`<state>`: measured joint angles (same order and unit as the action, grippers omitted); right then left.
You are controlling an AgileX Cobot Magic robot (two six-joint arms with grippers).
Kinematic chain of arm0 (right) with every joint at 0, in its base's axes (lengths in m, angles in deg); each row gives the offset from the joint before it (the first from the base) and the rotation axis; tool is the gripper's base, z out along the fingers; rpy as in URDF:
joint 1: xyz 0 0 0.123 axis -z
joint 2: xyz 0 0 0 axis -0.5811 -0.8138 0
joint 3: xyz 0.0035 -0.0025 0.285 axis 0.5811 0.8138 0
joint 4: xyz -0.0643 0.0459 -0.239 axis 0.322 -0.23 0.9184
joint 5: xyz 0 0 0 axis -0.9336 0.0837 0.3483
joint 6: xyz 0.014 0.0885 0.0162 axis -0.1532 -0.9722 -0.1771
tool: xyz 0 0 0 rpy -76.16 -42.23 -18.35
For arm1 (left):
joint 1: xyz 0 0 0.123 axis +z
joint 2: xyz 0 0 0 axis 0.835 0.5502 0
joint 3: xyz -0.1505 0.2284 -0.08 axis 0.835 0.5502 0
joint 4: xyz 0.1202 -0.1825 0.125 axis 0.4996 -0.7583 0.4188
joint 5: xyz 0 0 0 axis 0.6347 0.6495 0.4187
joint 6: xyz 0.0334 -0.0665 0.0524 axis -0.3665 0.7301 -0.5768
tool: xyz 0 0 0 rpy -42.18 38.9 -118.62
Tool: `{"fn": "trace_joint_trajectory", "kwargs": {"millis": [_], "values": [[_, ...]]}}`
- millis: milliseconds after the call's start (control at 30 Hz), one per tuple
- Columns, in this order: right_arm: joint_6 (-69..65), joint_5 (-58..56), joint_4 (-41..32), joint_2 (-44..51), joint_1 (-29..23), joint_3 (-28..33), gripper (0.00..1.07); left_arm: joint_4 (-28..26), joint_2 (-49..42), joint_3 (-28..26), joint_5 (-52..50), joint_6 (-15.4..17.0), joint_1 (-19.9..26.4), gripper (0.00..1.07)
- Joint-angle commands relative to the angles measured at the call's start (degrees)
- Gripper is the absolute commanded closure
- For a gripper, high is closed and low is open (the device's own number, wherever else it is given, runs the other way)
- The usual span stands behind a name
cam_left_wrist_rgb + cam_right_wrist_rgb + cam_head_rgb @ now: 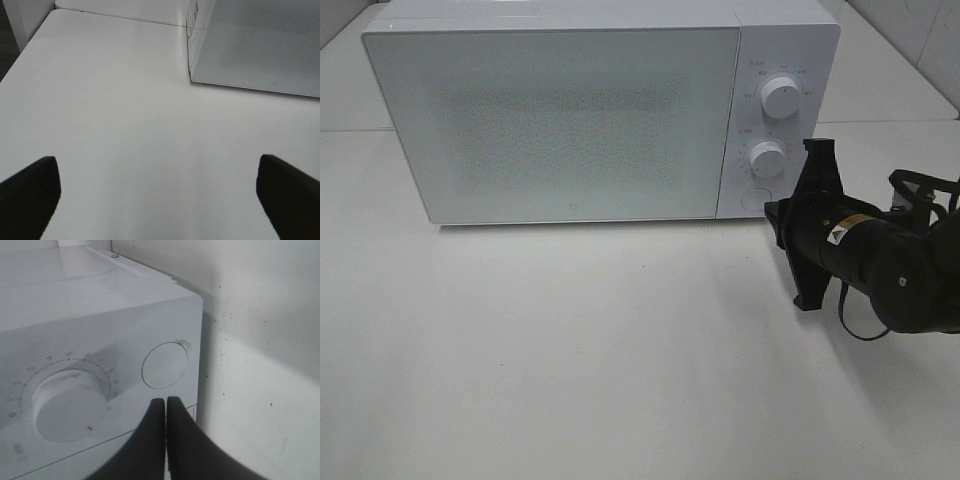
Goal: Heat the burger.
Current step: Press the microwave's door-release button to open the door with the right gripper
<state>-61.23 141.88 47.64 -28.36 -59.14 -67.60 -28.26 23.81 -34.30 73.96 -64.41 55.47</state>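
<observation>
White microwave [560, 120] on a white table [570, 350], door [555, 125] shut flat across the whole front of its chamber, speckled with fine dots and hiding the inside. On the microwave's panel right of the door, two white knobs, upper [779, 97] over lower [767, 159], with a round button [755, 199] beneath them. Right gripper [165, 402] pinched fully together, holding nothing, tips aimed at the microwave's panel just beside that button and near the lower knob; touching or not, cannot tell. Left gripper [156, 167] spread wide, holding nothing, over the table off the microwave's front left corner and well apart from it. Burger seen in none of the views; place cannot be told.
</observation>
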Motion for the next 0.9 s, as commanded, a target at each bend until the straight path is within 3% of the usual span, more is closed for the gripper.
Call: {"fn": "trace_joint_trajectory", "kwargs": {"millis": [33,567,900], "values": [[-0.4,-1.0,0.7,-2.6,0.5,-3.0,1.07,0.2,-0.2,0.2,-0.8,0.1,0.2,0.06],[0.1,-2.6,2.1,-7.7,2.3,-9.7,1.07,0.2,-0.2,0.2,-0.8,0.1,0.2,0.06],[4.0,-1.4,-2.4,-8.1,2.3,-12.4,1.07,0.2,-0.2,0.2,-0.8,0.1,0.2,0.06]]}}
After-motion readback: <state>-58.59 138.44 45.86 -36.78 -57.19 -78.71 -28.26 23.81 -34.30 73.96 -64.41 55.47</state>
